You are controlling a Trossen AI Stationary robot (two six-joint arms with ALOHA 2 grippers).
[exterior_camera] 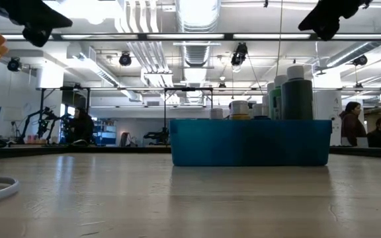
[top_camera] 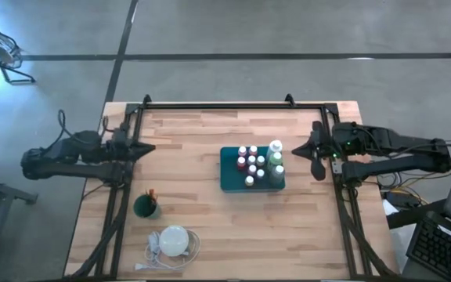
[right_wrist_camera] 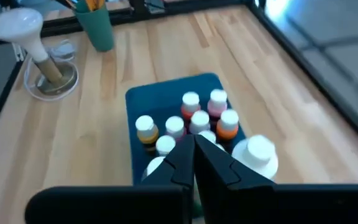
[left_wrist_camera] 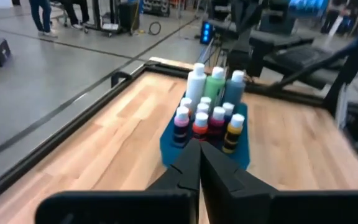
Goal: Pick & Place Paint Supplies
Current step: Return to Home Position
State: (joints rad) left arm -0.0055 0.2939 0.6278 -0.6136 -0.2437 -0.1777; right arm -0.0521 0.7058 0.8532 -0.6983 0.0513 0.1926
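Note:
The paint bottles, small and white-capped with three taller ones, stand upright in a teal tray mid-table. Thin brushes stick up out of a green cup near the table's left front. My left gripper hangs shut above the table's left side, pointing toward the tray, its fingertips together. My right gripper hangs shut just right of the tray and above it, its fingertips closed. Neither holds anything.
A white round lamp with a coiled cord lies at the near left, beside the cup. A black frame runs along the table's edges. Bare wood lies between the left gripper and the tray. People sit in the room beyond.

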